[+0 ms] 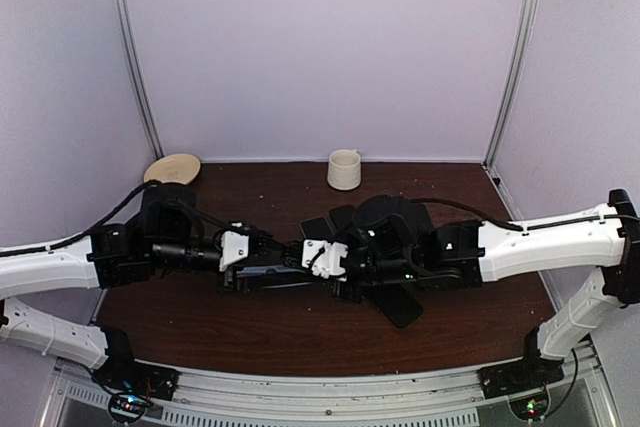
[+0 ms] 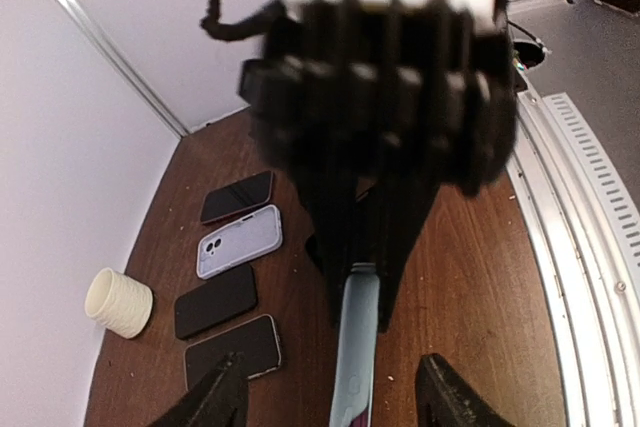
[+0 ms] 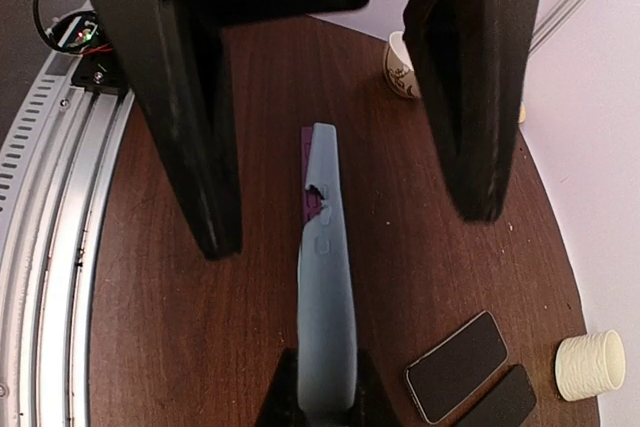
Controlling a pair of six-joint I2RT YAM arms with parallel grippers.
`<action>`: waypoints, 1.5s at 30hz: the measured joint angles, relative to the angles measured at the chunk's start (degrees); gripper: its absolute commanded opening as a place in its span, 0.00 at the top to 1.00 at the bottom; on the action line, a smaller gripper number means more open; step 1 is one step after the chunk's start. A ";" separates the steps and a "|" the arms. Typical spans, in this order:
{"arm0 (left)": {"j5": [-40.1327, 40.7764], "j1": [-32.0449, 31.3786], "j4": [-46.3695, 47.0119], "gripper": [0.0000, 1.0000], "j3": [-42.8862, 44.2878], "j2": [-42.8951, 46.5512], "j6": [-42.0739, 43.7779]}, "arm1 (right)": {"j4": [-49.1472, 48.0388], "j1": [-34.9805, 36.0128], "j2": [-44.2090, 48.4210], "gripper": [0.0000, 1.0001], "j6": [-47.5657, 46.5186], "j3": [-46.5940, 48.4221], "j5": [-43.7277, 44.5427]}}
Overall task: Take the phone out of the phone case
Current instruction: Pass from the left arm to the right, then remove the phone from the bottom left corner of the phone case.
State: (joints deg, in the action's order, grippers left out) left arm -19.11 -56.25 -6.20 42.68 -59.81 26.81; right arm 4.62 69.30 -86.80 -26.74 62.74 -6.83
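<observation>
A light blue phone case hangs edge-on above the brown table, with the purple edge of the phone showing at a gap in its side. My right gripper is shut on the case's near end. In the left wrist view the same case runs between the fingers of my left gripper, which stands open with a finger well off to each side and not touching it. In the top view both arms meet over the table's middle, and the case shows as a light blue strip between the grippers.
Several loose phones lie flat on the table: one in a white case and dark ones beside it. A ribbed cream cup stands near them. A white cup and a beige dish sit at the back wall.
</observation>
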 measured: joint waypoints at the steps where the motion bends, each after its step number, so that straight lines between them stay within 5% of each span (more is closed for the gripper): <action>1: 0.17 0.00 0.00 0.32 0.15 0.50 0.48 | -0.63 0.04 0.17 1.00 0.31 -0.98 0.74; 8: 2.01 2.23 -0.79 0.29 0.20 5.49 1.60 | -2.19 -1.36 4.59 1.00 2.78 -4.98 2.84; 18: -2.05 13.92 0.68 0.38 0.11 9.75 -1.57 | -10.56 -9.55 15.98 1.00 11.13 -11.13 -3.56; 33: -22.08 17.94 10.05 0.42 -2.08 11.63 -9.92 | -24.68 -13.77 22.01 1.00 19.52 -17.35 -28.39; 45: -40.65 17.94 14.75 0.53 -2.62 10.01 -16.79 | -33.70 -13.77 20.59 1.00 21.90 -17.99 -37.64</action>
State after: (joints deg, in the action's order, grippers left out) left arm -59.77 -38.30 8.56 40.05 -49.80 10.02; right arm -29.08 55.53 -66.22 -4.84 44.75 -44.47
